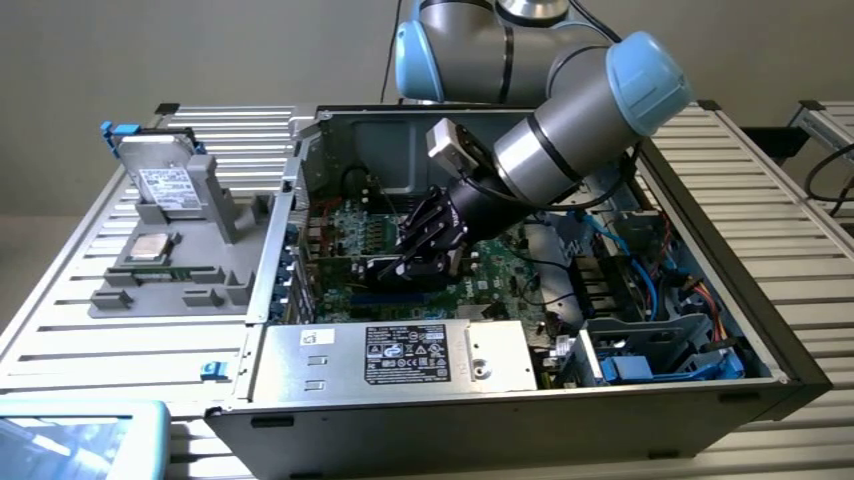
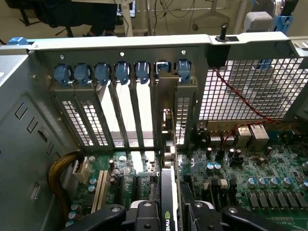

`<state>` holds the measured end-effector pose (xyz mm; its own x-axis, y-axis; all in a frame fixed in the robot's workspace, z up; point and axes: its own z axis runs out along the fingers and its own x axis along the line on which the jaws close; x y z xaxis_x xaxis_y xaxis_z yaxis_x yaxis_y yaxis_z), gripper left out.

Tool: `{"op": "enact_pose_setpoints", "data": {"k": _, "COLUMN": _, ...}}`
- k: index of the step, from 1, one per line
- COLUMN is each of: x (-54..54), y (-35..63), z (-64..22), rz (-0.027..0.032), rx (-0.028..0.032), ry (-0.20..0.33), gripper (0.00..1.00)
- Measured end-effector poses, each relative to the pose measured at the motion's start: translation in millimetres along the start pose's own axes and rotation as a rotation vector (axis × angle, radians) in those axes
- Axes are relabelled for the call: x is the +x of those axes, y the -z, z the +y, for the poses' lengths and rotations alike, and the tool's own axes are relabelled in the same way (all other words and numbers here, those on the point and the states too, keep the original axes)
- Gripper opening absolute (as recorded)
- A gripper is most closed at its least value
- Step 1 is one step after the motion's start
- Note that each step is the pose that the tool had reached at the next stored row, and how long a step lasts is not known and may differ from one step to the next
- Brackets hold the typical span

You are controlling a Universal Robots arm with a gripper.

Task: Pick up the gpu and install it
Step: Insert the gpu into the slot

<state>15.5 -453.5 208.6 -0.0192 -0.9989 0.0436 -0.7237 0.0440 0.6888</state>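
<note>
The open computer case (image 1: 747,300) lies on its side with the green motherboard (image 2: 260,187) showing. My gripper (image 1: 420,262) reaches down into it, over the expansion slots. In the wrist view the gpu (image 2: 168,192) stands edge-on between the black fingers (image 2: 139,214), and the gripper (image 2: 168,216) is shut on it. The card's silver bracket (image 2: 166,127) stands against the case's rear wall, in line with one of the slot openings under the blue clips (image 2: 163,67). In the exterior view the gpu (image 1: 396,270) is a dark block under the fingers, low on the board.
A silver power supply (image 1: 400,355) sits at the case's near side, and a drive cage with blue cables (image 1: 654,350) at the exterior view's right. A hard drive (image 1: 167,185) stands on a grey fixture outside the case. A yellow cable bundle (image 2: 60,175) lies by the slots.
</note>
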Motion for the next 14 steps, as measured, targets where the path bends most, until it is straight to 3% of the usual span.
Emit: {"op": "enact_pose_setpoints", "data": {"k": 14, "x": -0.7, "y": -1.1, "z": -0.3, "rz": -0.0011, "rx": 0.0, "ry": 0.0, "gripper": 0.28}}
